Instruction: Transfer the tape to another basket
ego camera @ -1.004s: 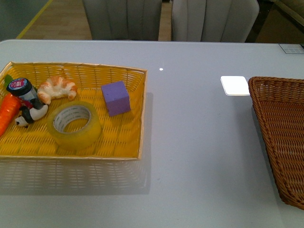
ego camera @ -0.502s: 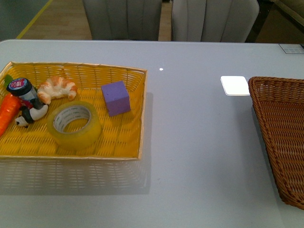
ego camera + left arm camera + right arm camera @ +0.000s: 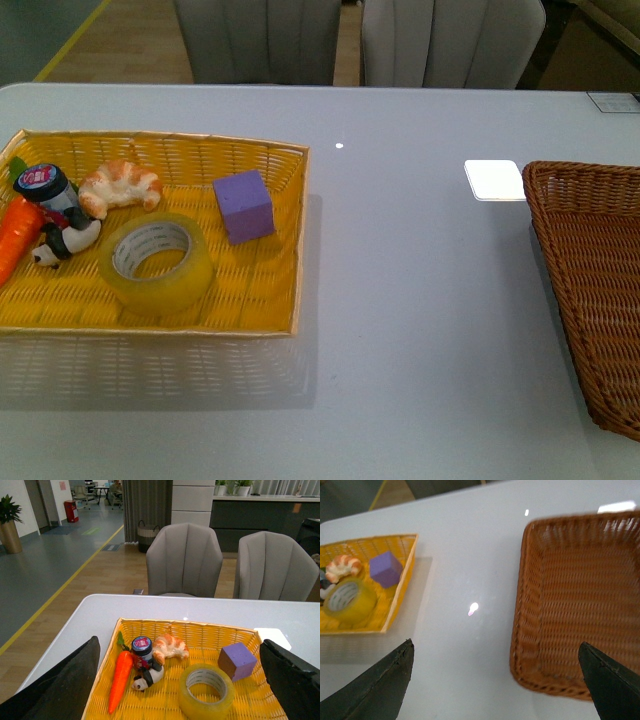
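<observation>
"Tape point(image 3: 160, 262): which way does it face?"
"It lies flat with its core hole and axis straight up. It sits near the front of the yellow basket point(image 3: 300, 240), just near-left of the purple cube point(image 3: 244, 206)."
"And the brown basket point(image 3: 590, 290)?"
"Well apart, at the right edge of the table point(image 3: 420, 300)."
"The tools?"
"Both spread wide: left gripper point(image 3: 178, 641) and right gripper point(image 3: 495, 644)."
"The surroundings?"
"A glossy pale-grey tabletop, with grey chairs point(image 3: 184, 560) at the far side and wood floor beyond."

Purple cube point(image 3: 244, 206), croissant point(image 3: 121, 185) (yellow basket point(image 3: 258, 288))
</observation>
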You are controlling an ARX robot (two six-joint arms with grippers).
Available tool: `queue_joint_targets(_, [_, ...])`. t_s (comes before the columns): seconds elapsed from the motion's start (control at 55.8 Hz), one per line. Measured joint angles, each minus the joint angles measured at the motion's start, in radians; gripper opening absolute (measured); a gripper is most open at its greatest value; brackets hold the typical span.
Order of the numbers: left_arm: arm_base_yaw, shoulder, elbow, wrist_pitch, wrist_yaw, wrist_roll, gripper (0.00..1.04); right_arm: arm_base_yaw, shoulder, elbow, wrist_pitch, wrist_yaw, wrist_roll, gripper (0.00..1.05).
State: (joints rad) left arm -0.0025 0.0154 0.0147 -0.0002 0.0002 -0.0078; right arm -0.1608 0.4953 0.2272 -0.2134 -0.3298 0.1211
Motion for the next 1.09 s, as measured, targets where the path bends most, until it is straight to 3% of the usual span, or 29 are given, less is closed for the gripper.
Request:
queue_joint_targets(0.125, [0.000, 0.000, 0.000, 0.000, 0.000, 0.000, 0.96, -0.063, 0.273, 0.078, 0.223, -0.006, -0.007, 0.96])
queue_joint_targets(0.197, [0.000, 0.000, 0.000, 0.000, 0.000, 0.000, 0.96, -0.119, 0.558, 0.166, 0.449, 0.024, -0.049, 0.96])
queue_joint_targets(0.376, [0.000, 0.000, 0.000, 0.000, 0.000, 0.000, 0.96, -0.194, 1.089, 0.408, 0.677, 0.117, -0.175, 0.96])
queue_joint_targets(0.735, [0.000, 0.000, 0.000, 0.000, 0.000, 0.000, 0.96, -0.311, 1.584, 0.745, 0.623, 0.177, -0.246, 0.96])
queue_joint_targets(1.093, [0.000, 0.000, 0.000, 0.000, 0.000, 0.000, 0.96, -0.314, 1.733, 0.861, 0.564, 0.181, -0.303, 0.96])
